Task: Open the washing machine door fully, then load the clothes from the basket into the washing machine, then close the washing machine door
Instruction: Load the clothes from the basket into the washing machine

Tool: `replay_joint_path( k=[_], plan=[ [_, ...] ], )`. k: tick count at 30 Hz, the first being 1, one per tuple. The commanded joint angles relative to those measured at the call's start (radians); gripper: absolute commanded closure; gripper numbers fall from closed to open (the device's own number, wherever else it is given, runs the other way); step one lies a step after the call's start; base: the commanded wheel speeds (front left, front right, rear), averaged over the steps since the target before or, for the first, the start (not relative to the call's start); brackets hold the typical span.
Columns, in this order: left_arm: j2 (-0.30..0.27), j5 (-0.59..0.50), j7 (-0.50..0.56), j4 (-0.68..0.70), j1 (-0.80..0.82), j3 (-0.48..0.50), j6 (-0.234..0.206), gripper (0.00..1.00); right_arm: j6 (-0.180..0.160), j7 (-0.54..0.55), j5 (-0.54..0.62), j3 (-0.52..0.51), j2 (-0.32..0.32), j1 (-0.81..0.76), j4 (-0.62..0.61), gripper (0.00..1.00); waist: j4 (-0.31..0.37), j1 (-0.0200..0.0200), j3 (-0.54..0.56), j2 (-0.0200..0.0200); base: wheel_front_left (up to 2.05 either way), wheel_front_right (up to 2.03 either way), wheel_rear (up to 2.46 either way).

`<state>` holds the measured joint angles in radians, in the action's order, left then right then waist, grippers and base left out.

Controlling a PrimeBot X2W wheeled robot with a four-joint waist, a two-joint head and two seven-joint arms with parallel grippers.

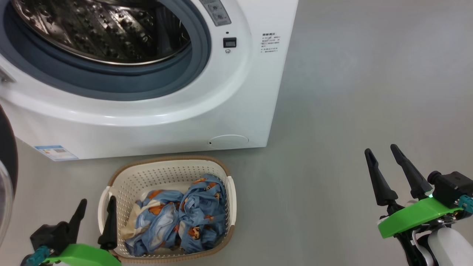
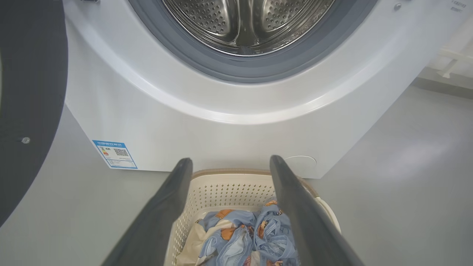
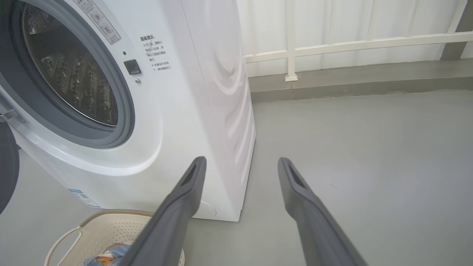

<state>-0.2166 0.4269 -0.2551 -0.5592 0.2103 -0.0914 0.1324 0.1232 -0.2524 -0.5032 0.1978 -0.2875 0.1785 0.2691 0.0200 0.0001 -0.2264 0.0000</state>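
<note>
Washing machine (image 1: 147,122): stands on the grey floor (image 1: 351,92) at the far left. The steel drum (image 1: 103,29) and grey gasket (image 1: 111,79) are exposed.

Washing machine door (image 1: 7,147): swung out to the left. Only part of its black ring and glass edge is in sight, so how far it has swung appears wide but cannot be confirmed.

Basket (image 1: 155,177): on the floor just in front of the machine, below the round service flap (image 1: 228,141).

Clothes (image 1: 184,218): 1 crumpled bundle lying inside the basket, spread across most of its width.

Left tool (image 1: 98,200): at the basket's near-left corner, its 2 fingers spread apart and holding nothing. 1 finger overlaps the left handle, but contact cannot be judged.

Right tool (image 1: 380,148): well to the right over bare floor, fingers likewise parted and holding nothing.
</note>
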Motion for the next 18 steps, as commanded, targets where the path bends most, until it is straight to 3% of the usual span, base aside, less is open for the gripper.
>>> replay_joint_path(
  k=[1,18],
  plan=[
    [-0.023,-0.009,-0.007,0.000,0.037,0.023,-0.002,0.00,0.008,-0.009,0.005,0.022,-0.012,0.020,-0.023,0.00,0.003,-0.0001,-0.017,0.0000,0.00,0.00,0.00],
    [-0.040,0.032,-0.007,-0.190,0.183,-0.093,-0.002,0.00,0.008,-0.009,0.028,0.028,0.008,0.097,-0.040,0.00,0.022,-0.0001,-0.153,0.0000,0.00,0.00,0.00]
  ],
)
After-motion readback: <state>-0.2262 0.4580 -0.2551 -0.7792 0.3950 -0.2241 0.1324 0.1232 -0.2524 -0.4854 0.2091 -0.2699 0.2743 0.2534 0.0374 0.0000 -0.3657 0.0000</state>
